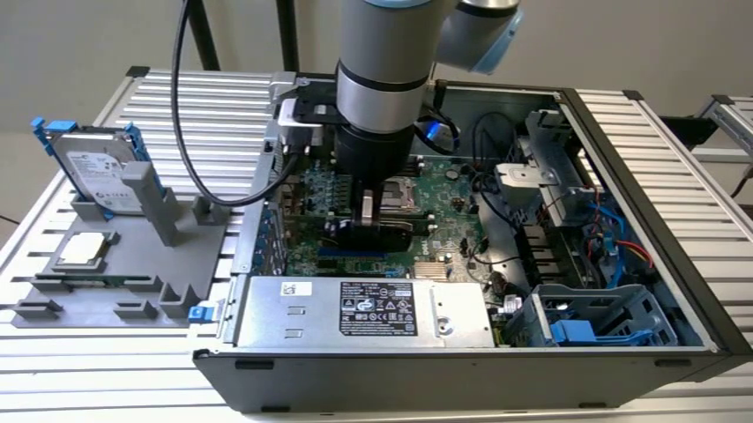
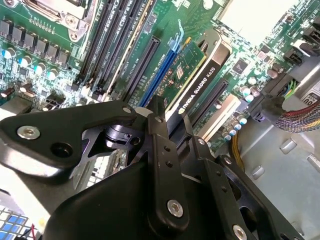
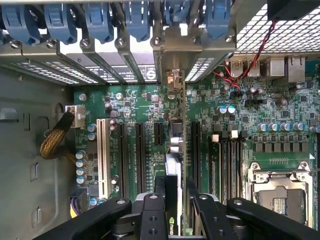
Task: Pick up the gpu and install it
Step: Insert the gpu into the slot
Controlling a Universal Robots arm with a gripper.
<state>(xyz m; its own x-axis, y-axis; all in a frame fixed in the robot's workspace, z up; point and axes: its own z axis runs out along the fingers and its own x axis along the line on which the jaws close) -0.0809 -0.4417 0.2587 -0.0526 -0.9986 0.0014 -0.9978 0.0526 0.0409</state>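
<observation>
My gripper (image 1: 374,227) reaches down into the open computer case (image 1: 659,220), over the green motherboard (image 1: 453,189). It is shut on the gpu (image 2: 192,75), a green card with a black cooler block, held on edge between the two black fingers (image 2: 159,131). In the first wrist view the gpu (image 3: 176,145) appears edge-on, running from my gripper (image 3: 178,186) toward the rear bracket openings (image 3: 172,75). Its lower edge lies along the blue expansion slot (image 2: 167,55); I cannot tell whether it is seated in it. In the exterior view the gpu (image 1: 394,233) is visible as a dark block just below my gripper.
Outside the case, at the exterior view's left, a grey fixture (image 1: 130,291) holds a silver hard drive (image 1: 100,167) with blue rails and a square processor chip (image 1: 83,249). The power supply (image 1: 365,310), drive cage (image 1: 600,322), cables (image 2: 300,117) and empty processor socket (image 3: 280,192) surround the slots.
</observation>
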